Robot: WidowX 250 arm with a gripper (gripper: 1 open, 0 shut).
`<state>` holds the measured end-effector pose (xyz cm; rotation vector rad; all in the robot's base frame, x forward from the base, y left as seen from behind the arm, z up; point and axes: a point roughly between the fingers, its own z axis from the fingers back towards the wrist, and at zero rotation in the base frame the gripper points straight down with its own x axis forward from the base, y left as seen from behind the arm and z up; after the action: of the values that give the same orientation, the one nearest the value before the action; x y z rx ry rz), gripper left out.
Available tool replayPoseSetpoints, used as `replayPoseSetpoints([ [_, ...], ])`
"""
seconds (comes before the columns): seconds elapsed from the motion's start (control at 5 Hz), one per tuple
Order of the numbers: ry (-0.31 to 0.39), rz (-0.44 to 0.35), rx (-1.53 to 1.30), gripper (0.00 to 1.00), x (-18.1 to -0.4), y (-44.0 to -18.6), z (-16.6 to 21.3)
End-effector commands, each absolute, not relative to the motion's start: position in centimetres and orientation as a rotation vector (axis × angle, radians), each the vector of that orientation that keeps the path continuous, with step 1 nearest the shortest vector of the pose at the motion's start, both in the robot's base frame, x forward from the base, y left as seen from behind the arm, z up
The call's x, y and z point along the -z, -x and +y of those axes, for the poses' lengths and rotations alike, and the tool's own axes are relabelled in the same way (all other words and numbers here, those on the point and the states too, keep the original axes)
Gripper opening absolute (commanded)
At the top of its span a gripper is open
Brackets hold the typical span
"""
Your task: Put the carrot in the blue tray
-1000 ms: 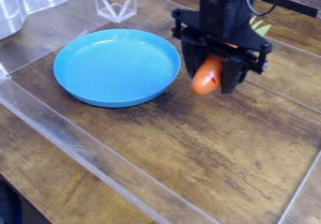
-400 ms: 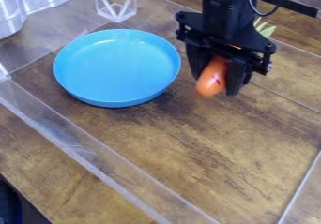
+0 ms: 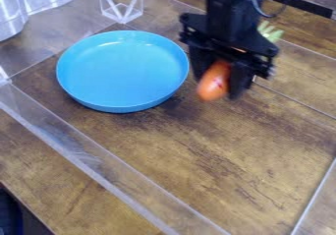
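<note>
The orange carrot (image 3: 214, 81) hangs between the fingers of my black gripper (image 3: 221, 74), which is shut on it and points steeply down. Its light green leafy top (image 3: 270, 32) peeks out behind the gripper on the right. The carrot hovers just above the wooden table, close to the right rim of the round blue tray (image 3: 92, 96). The tray sits on the table's left side with nothing in it. The picture is slightly blurred around the gripper.
A clear plastic wall (image 3: 92, 150) runs diagonally along the near left edge of the wooden table (image 3: 250, 170). A clear wire-like stand (image 3: 122, 3) sits at the back behind the tray.
The gripper with the carrot has shifted slightly left toward the blue tray; its grip is unchanged.
</note>
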<state>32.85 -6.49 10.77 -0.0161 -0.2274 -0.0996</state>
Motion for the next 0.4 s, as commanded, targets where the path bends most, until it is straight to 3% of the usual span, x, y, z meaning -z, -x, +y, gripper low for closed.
replayPoseSetpoints([
  [0.0, 0.0, -0.294, 0.042, 0.0, -13.4, -32.8, -2.6],
  [0.2, -0.023, -0.285, -0.01, 0.0, -13.5, -31.9, 1.1],
])
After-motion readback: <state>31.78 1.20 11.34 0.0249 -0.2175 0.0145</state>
